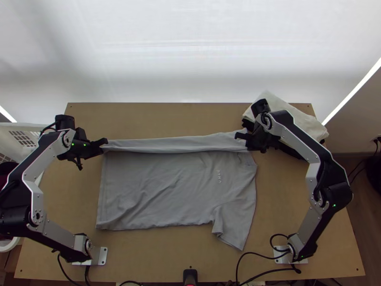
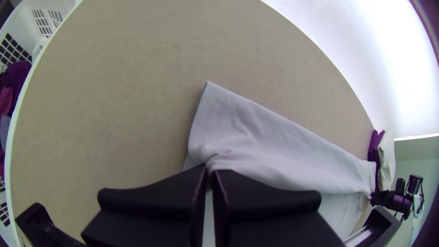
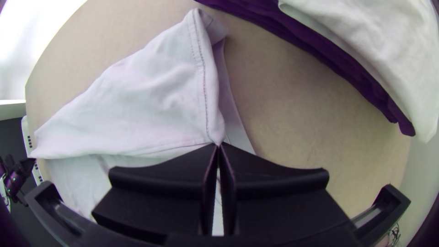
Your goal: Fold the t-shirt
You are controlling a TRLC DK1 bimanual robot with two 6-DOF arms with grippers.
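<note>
The grey t-shirt (image 1: 166, 186) lies mostly spread on the table, one sleeve toward the near edge and a long strip along its far side folded over. At the strip's left end is my left gripper (image 1: 104, 145); at its right end, by the collar, my right gripper (image 1: 242, 139). In the left wrist view the left gripper (image 2: 210, 171) pinches bunched cloth of the t-shirt (image 2: 256, 142) between closed fingers. The right wrist view has the right gripper (image 3: 218, 147) shut on a seamed corner of the folded t-shirt (image 3: 151, 91).
Folded white cloth (image 1: 295, 117) lies with dark purple cloth (image 3: 320, 50) at the table's far right corner, close behind the right gripper. A white basket (image 1: 21, 136) stands off the left edge. Bare wooden table (image 1: 157, 257) shows along the near side.
</note>
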